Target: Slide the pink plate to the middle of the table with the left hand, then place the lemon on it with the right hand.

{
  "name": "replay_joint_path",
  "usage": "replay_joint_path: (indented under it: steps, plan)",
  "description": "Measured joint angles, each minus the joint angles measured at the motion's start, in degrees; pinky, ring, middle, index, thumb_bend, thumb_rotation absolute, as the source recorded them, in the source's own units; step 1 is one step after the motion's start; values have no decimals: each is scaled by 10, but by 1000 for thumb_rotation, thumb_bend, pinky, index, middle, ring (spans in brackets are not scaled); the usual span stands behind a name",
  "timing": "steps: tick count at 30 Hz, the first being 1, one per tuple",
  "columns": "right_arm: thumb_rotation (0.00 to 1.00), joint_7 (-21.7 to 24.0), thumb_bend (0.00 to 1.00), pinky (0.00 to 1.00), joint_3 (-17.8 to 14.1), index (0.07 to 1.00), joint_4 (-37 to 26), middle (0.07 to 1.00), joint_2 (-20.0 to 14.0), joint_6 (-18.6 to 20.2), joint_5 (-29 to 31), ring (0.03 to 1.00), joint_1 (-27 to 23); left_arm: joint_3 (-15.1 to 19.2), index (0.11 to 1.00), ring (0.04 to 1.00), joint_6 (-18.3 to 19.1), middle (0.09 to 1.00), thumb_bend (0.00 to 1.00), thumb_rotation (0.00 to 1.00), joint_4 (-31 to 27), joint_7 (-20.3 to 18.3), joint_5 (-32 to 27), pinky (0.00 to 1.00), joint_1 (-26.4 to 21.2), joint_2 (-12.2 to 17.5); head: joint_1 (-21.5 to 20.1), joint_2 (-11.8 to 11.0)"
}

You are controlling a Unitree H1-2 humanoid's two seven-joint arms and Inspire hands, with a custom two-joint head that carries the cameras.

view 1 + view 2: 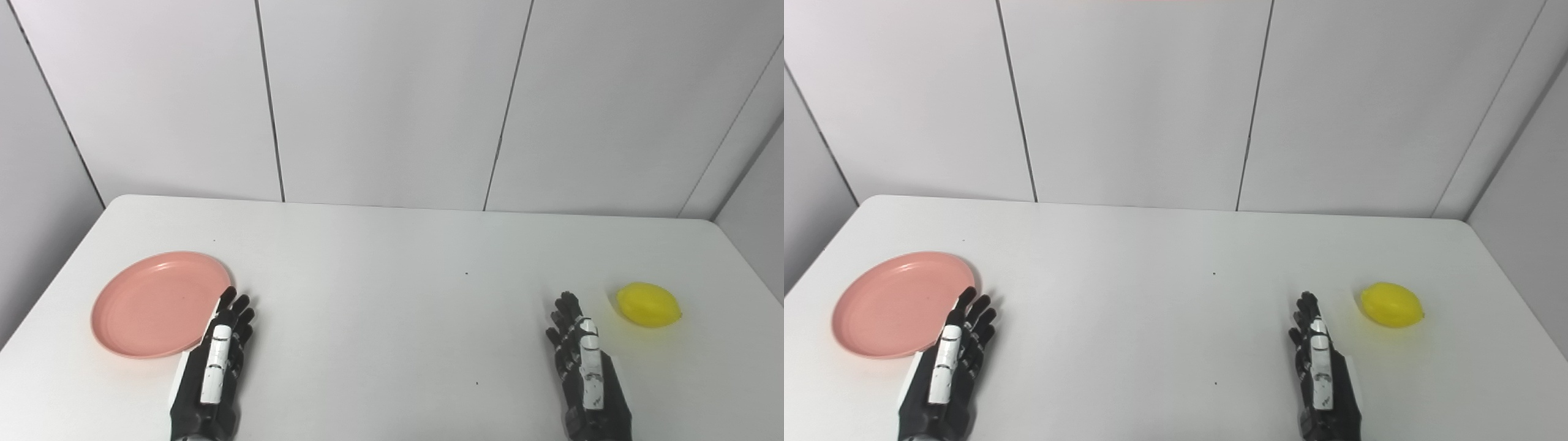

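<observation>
Both hands lie nearest to the camera, low over the white table [392, 245]. Left hand [211, 367] has its fingers straight and a little apart, holding nothing; it is just beside the near right rim of the pink plate [156, 303] and partly in front of it, and I cannot tell if it touches. Right hand [585, 367] is also stretched out and empty, near the lemon [649, 304] but apart from it.

Neither step looks done: the plate is at the left side, the lemon at the right. I think the risk is in the slide. Pressing on the rim could tip the plate or let it slip away. Later, the round lemon may roll when the fingers close.
</observation>
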Motion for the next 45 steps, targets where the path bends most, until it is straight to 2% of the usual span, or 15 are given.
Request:
replay_joint_path:
  steps: [7,11,18,24,38,45]
  plan:
    - [1000,3,716,1000,-2,960,2,976,-5,0,14,1000,-1,-3,961,954,0,951,607,853,1,1,2,1000,-1,-1,22,-8]
    - [1000,9,718,1000,-5,958,8,979,-11,0,25,1000,-4,-8,946,942,-2,937,602,845,3,7,4,995,-1,-4,65,-21]
    - [1000,20,731,1000,-10,968,19,987,-27,0,40,1000,-10,-23,942,934,-17,935,611,836,15,17,22,966,-4,-8,100,-33]
    - [1000,28,723,1000,-16,974,24,997,-37,0,52,1000,-12,-39,949,940,-33,941,629,843,27,17,28,971,-6,-22,115,-38]
    - [1000,41,723,1000,-30,964,37,984,-43,-1,68,1000,-20,-46,941,951,-49,944,616,856,42,17,38,985,-9,-25,151,-51]
    - [1000,44,701,1000,-38,981,42,998,-43,-1,75,1000,-23,-45,933,942,-50,931,622,842,43,22,40,975,-10,-38,166,-56]
